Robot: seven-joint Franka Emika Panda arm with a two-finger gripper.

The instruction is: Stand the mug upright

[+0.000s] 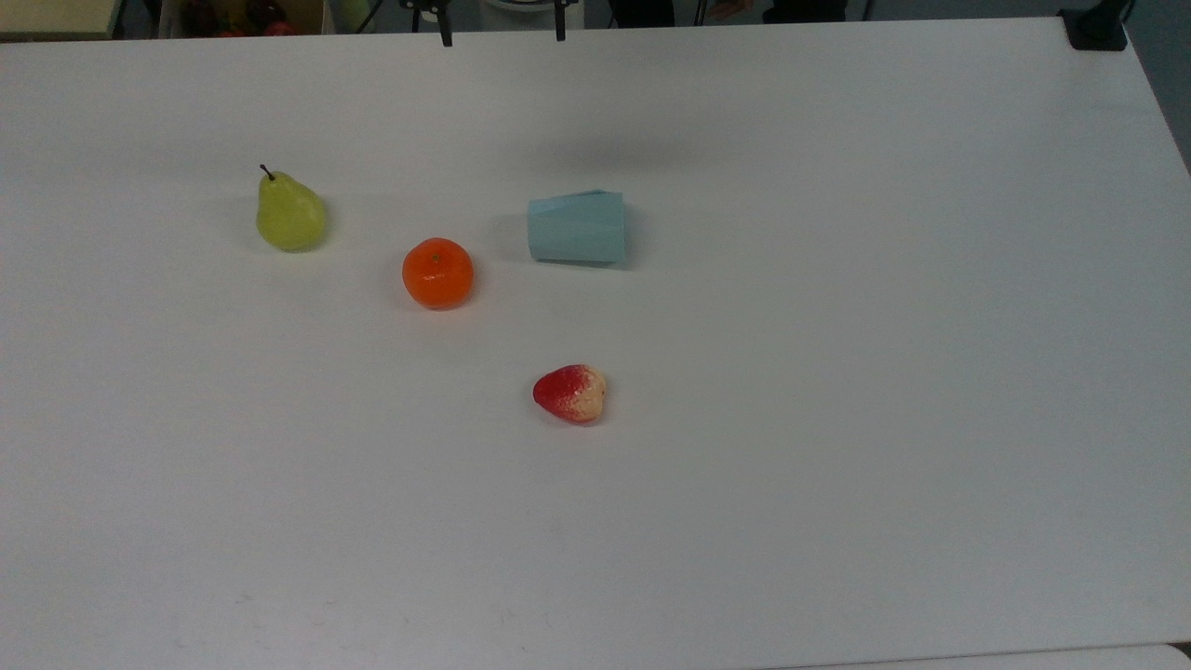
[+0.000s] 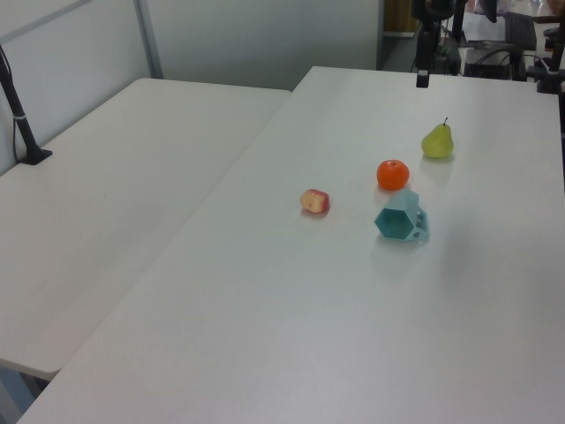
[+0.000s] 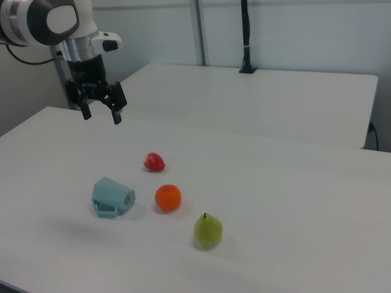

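In the right view, the mug (image 3: 112, 198) is seen lying on its side on the table (image 3: 275, 201), just beside the orange (image 3: 168, 198), handle toward the camera. Beyond it the gripper (image 3: 101, 114) is held high, fingers spread; a descent onto the rim would be advised.

a broad white table (image 1: 837, 465) filled the foreground — matte, evenly lit, with soft shadows. a second white table (image 2: 115, 177) stood beside it, a narrow seam between them. a black pole (image 3: 245, 36) rose from a clamp at that second table's far edge. pale partition panels (image 3: 305, 30) stood behind — grey framing (image 2: 148, 40) between them.
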